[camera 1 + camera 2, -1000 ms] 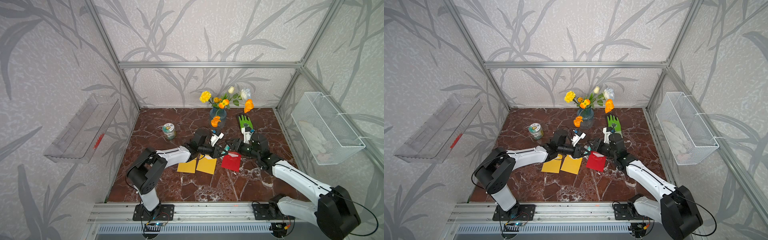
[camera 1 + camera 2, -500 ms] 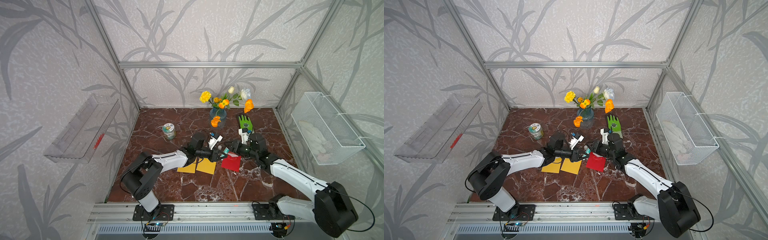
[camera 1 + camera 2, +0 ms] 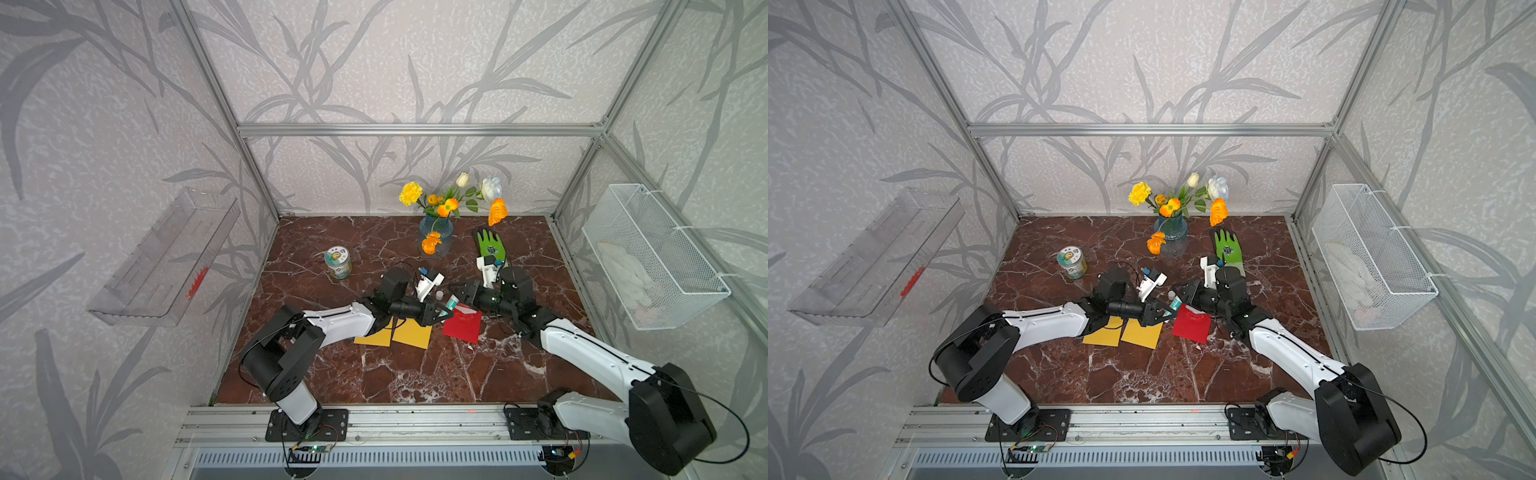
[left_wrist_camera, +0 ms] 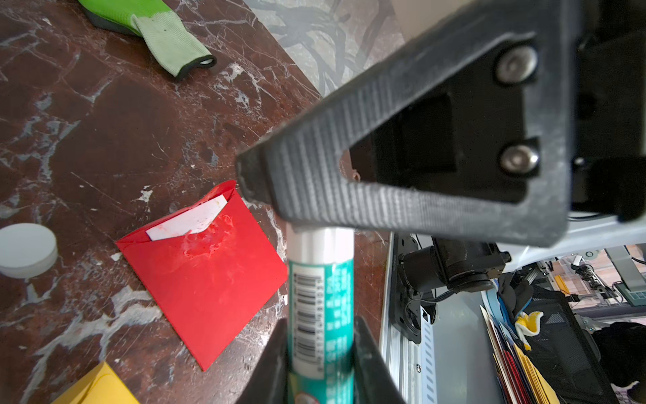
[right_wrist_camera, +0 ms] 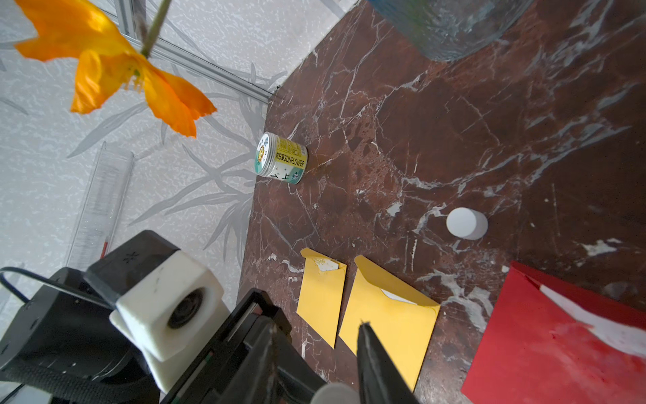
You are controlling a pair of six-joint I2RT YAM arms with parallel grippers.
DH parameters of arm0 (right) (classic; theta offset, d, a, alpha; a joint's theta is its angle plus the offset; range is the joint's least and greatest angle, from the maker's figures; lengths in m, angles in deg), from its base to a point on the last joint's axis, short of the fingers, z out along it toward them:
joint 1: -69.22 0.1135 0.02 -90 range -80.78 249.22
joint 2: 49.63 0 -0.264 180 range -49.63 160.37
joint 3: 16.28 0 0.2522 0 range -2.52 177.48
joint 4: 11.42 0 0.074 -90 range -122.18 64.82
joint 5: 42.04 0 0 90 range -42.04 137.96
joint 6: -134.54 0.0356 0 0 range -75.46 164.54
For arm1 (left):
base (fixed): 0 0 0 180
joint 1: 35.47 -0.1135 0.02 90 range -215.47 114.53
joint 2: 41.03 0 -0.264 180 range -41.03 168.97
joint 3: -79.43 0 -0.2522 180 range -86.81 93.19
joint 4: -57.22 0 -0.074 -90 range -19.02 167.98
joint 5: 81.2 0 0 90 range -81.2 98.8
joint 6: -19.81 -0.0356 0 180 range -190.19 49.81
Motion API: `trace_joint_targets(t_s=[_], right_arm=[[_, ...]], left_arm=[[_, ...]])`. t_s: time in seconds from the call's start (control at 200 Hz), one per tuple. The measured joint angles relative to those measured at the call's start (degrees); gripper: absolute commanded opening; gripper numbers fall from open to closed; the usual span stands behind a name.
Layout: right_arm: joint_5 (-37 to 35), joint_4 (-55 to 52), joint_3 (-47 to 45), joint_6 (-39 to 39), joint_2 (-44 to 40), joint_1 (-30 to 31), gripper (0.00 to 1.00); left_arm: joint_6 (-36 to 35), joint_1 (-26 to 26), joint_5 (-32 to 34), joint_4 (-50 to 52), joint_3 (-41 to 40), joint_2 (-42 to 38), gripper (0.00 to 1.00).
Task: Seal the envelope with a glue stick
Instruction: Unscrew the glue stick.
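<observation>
Red envelope [image 4: 206, 280] looks unsealed. Left gripper [image 4: 320, 325] clamps glue stick [image 4: 321, 297]; right gripper [image 5: 316, 325] straddles its top. Opposed pull may drop stick, smear glue.

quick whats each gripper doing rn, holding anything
left gripper: shut on the glue stick.
right gripper: jaws straddle the glue stick's other end; whether they grip it cannot be told.

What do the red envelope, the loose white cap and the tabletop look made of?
The red envelope looks like matte paper: creased folds, whitish scuffed smears near the flap. The white cap is probably plastic, smooth and matte. The tabletop has a marble pattern with white veins and a slight sheen; stone or laminate is unclear.
</observation>
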Motion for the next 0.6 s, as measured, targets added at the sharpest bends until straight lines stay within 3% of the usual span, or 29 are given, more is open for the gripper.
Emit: trace_joint_targets(t_s=[0.22,0.6], right_arm=[[0.0,0.2,-0.2,-0.1,0.1,0.0,0.37],[0.0,0.8,-0.4,0.1,0.5,0.0,0.50]], left_arm=[[0.0,0.0,0.1,0.0,0.0,0.0,0.13],[-0.7,0.0,1.0,-0.1,-0.1,-0.3,0.12]])
